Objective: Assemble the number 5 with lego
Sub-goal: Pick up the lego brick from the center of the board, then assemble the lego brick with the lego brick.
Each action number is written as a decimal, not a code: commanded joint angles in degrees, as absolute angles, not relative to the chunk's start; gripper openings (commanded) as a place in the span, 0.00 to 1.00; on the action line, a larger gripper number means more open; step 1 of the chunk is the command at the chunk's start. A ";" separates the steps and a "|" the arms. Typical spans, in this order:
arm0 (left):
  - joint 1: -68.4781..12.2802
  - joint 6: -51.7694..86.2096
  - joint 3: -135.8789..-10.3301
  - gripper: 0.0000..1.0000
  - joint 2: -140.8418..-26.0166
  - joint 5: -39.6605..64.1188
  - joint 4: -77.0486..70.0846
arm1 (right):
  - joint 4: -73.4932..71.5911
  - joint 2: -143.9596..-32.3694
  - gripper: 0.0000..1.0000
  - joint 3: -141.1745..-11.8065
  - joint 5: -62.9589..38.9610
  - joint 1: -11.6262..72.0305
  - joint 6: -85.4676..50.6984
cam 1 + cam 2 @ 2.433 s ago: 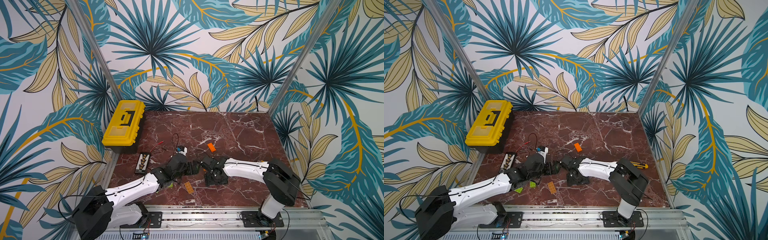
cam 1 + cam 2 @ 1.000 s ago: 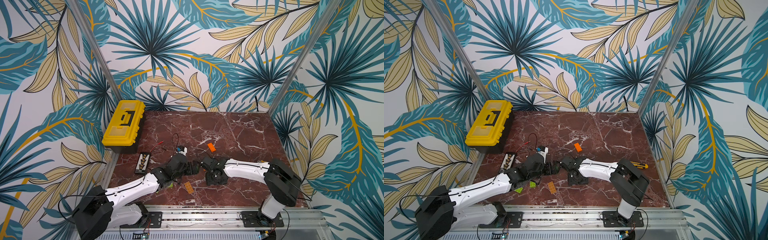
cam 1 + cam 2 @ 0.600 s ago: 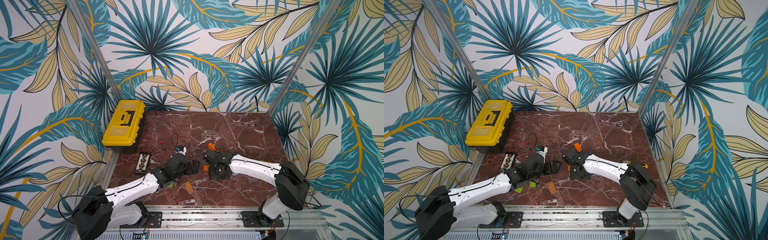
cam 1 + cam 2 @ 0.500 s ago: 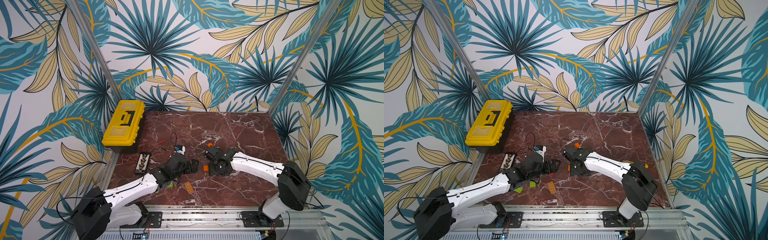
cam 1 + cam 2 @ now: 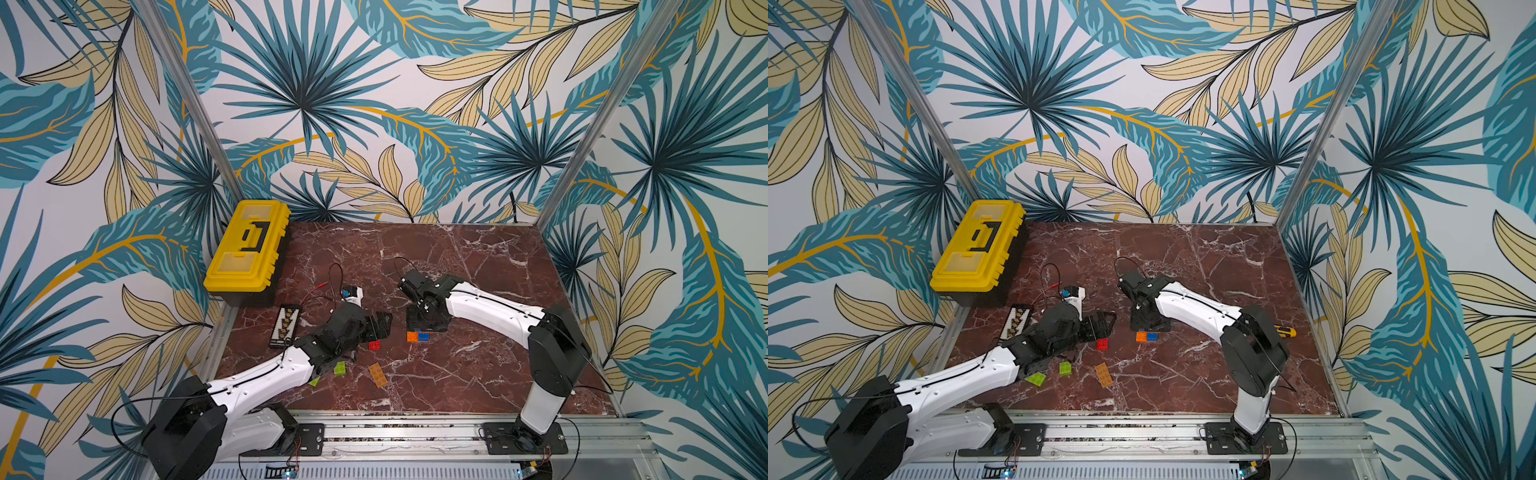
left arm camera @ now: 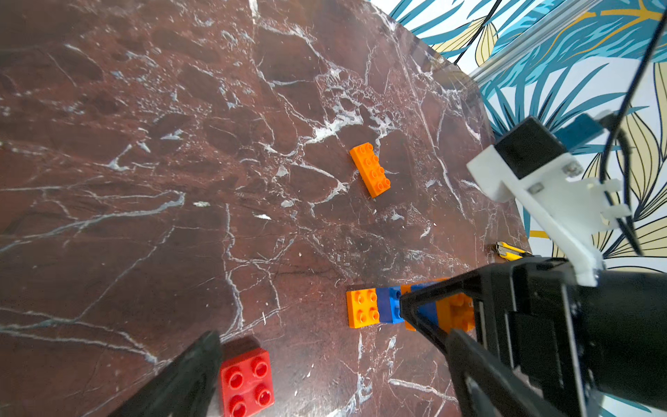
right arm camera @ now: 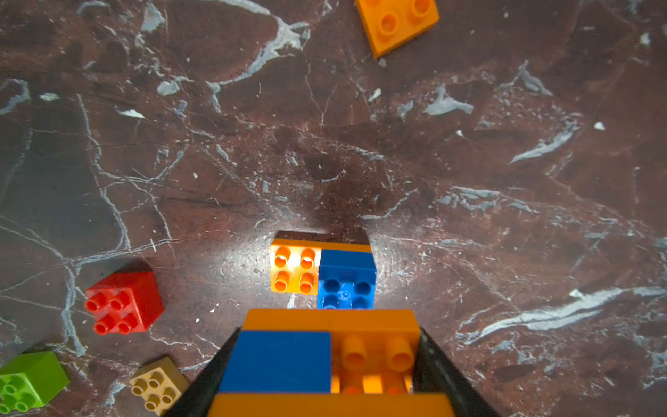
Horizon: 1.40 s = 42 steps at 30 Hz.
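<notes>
Top view: orange-and-blue lego row (image 5: pixel 417 336) on counter (image 5: pixel 478 374), mid-front, just under right pincer (image 5: pixel 426 328) | Left wrist: left pincer (image 6: pixel 332 346) spread wide, red brick (image 6: pixel 247 379) just beside one finger | Right wrist: right pincer (image 7: pixel 326 361) clamped on another orange-and-blue piece, above the row

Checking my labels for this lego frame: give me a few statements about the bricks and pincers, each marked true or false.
1. The right pincer is shut on an orange-and-blue piece above the row. True.
2. The left pincer holds the red brick. False: it is open, and the brick lies on the table beside it.
3. The yellow toolbox is open. False: its lid is shut.
4. A long orange brick lies alone, apart from the assembly. True.
</notes>
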State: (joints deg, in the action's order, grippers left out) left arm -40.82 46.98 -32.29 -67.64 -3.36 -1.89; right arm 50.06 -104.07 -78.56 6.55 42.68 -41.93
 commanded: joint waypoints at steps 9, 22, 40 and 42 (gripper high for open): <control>-39.58 48.84 -33.43 1.00 -69.40 -0.03 -4.02 | 52.07 -106.80 0.62 -80.61 5.67 43.12 -43.12; -39.58 49.96 -34.01 1.00 -70.88 0.49 -3.44 | 52.78 -108.35 0.62 -81.00 6.94 43.81 -43.94; -39.51 49.92 -33.93 1.00 -70.05 -0.92 -2.12 | 52.47 -110.32 0.62 -81.18 7.48 44.03 -44.71; -39.50 49.92 -33.93 1.00 -70.08 -0.81 -2.20 | 52.30 -110.38 0.62 -81.17 7.50 44.03 -44.76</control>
